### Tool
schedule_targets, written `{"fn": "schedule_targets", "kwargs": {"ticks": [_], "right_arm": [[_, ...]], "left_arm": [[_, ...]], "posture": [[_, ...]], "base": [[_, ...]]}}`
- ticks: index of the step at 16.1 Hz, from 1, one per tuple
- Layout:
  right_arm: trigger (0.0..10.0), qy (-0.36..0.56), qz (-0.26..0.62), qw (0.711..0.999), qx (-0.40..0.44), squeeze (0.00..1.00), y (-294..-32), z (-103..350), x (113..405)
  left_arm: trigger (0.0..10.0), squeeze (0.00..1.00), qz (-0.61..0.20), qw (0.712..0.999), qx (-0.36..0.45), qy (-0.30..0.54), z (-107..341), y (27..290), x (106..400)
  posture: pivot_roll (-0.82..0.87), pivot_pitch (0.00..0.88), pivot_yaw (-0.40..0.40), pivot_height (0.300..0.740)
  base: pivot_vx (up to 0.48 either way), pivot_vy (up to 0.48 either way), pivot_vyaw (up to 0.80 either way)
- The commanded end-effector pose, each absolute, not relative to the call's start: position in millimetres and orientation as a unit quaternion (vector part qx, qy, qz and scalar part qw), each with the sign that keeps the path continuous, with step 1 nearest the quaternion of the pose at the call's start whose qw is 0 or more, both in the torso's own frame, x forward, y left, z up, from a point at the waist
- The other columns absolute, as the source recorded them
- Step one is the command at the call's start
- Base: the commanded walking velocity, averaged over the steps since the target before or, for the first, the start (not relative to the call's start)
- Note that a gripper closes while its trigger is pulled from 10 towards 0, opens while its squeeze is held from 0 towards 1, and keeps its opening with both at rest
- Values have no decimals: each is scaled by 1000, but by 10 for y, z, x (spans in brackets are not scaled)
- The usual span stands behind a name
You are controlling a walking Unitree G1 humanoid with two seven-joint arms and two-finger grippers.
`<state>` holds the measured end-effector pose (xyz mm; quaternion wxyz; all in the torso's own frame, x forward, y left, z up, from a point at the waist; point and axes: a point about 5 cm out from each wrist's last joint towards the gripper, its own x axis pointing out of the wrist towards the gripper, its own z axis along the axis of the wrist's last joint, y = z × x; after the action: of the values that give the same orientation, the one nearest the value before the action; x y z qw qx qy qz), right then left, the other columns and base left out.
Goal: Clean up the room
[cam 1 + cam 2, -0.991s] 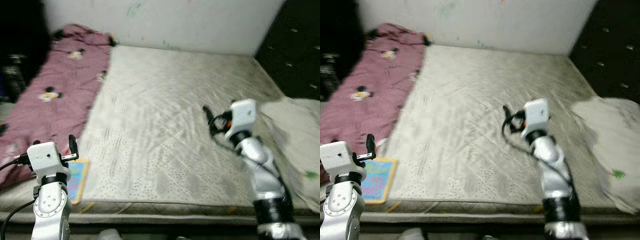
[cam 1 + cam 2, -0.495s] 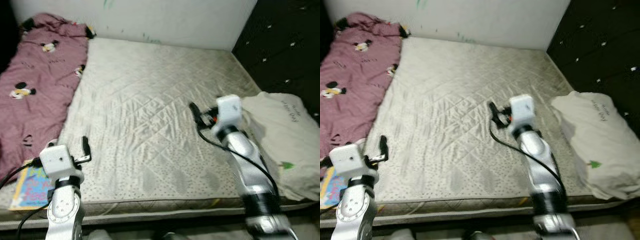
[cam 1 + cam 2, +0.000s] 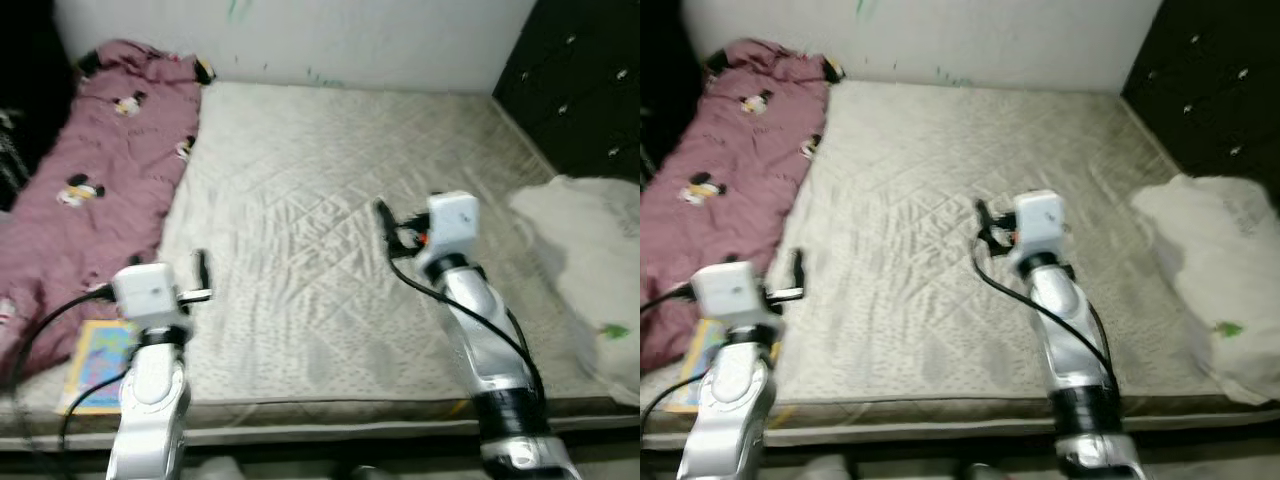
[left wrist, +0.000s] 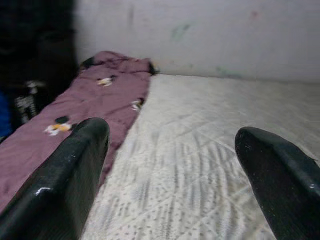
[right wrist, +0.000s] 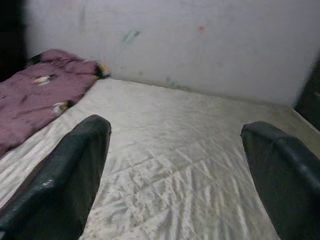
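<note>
Bare mattress (image 3: 330,200) fills the bed. Both grippers hover over it, fingers spread, empty: left gripper (image 4: 170,165) near the pink blanket (image 3: 90,170), right gripper (image 5: 175,165) mid-mattress. White pillow (image 3: 590,270) on mattress; colourful book (image 3: 95,365) at its near corner.

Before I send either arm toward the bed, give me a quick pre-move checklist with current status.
1. Left gripper open and holding nothing: ok, its fingers stand wide apart over the mattress.
2. Right gripper open and holding nothing: ok, wide apart above the mattress middle.
3. Maroon cartoon-print blanket located: ok, bunched along the mattress's left side.
4. Colourful picture book located: ok, at the near left corner, partly behind the left arm.
5. White pillow located: ok, at the mattress's right edge, beside the dark tufted headboard.
6. Image sharpness for aiming: not ok, head views are blurred.
</note>
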<state>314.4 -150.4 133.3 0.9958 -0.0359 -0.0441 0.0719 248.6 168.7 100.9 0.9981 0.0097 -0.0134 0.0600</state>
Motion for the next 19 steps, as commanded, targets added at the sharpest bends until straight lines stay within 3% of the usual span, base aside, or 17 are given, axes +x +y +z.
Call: {"fn": "schedule_targets", "kwargs": {"ticks": [1,5,11,19], "right_arm": [[10000,-60,46,996,-39,0,-1601,1385,3108],[10000,-61,10,997,-37,0,-1695,1333,3033],[10000,-78,36,996,-23,0,-1494,1436,3204],[10000,-70,46,996,-25,0,-1437,1317,3132]], "left_arm": [[10000,0,34,999,10,-5,996,1633,2540],[10000,0,-10,1000,5,-4,1005,1488,2707],[10000,0,-17,1000,-11,-7,978,1372,2717],[10000,0,20,1000,-8,-16,1011,1576,2797]], "posture": [[-59,0,44,740],[-101,0,98,740],[-59,0,70,740],[-86,0,105,740]], "base": [[0,0,0],[0,0,0],[0,0,0],[0,0,0]]}}
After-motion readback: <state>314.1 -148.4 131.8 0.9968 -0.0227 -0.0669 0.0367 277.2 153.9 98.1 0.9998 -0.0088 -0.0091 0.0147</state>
